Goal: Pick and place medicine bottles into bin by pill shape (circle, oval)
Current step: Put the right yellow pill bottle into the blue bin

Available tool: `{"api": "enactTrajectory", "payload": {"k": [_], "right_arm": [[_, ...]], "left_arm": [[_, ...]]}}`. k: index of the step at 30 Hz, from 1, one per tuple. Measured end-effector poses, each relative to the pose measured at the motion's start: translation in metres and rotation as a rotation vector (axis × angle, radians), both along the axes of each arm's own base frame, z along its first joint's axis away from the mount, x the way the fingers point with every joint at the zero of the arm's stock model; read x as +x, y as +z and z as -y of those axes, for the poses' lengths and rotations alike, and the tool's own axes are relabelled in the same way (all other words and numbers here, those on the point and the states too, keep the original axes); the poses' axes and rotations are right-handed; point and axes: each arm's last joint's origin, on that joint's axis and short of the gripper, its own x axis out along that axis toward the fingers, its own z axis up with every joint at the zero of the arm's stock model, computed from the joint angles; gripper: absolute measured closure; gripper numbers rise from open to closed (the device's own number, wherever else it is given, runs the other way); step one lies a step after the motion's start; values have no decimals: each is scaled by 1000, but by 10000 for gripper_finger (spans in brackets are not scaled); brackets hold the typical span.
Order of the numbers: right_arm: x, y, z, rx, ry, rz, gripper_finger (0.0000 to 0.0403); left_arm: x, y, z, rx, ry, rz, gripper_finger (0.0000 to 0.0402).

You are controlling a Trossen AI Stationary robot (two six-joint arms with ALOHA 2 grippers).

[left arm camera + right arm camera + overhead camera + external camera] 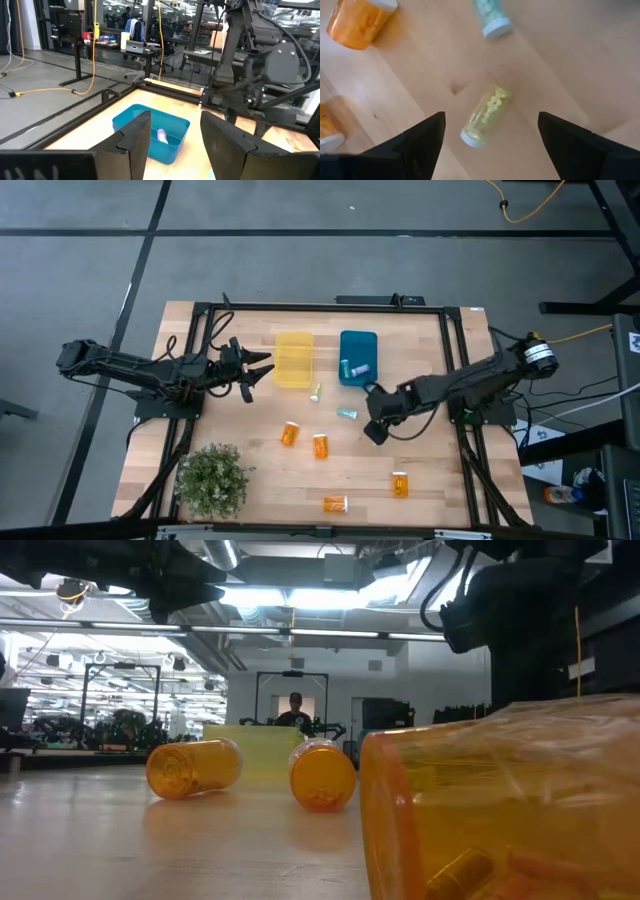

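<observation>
Nearest the tabletop's front edge lies one orange bottle [334, 504], with another [400, 484] toward the front right corner and a potted plant [212, 478] at the front left. Two more orange bottles [320, 446] lie on their sides near the middle of the tabletop. Just beyond them a teal-tinted bottle [347, 413] and a pale yellow-green bottle [315, 391] lie on the wood. The right gripper [490, 132] hangs above this pair, fingers spread wide, holding nothing. Farther back, side by side, stand the yellow bin [294, 359] and the blue bin [357, 356]; the blue one holds what look like two small clear bottles. The left gripper [262, 366] hovers beside the yellow bin toward the left edge, fingers partly open, empty.
</observation>
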Motion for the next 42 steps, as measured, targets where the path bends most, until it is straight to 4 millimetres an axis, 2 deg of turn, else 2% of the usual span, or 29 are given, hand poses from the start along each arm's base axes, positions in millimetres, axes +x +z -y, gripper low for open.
{"api": "enactTrajectory", "payload": {"k": [14,20,34,38,42], "right_arm": [[12,-49,-9,-29,-31,-168,83],[9,-54,-10,-54,-50,-226,101],[6,-50,-9,-38,-44,-248,262],[9,-28,-9,-52,8,-216,291],[15,3,-1,-155,22,-144,299]], "left_arm": [[0,0,0,0,0,0,237],[0,0,0,0,1,0,237],[0,0,0,0,0,0,237],[0,0,0,0,0,0,237],[0,0,0,-1,0,0,237]]}}
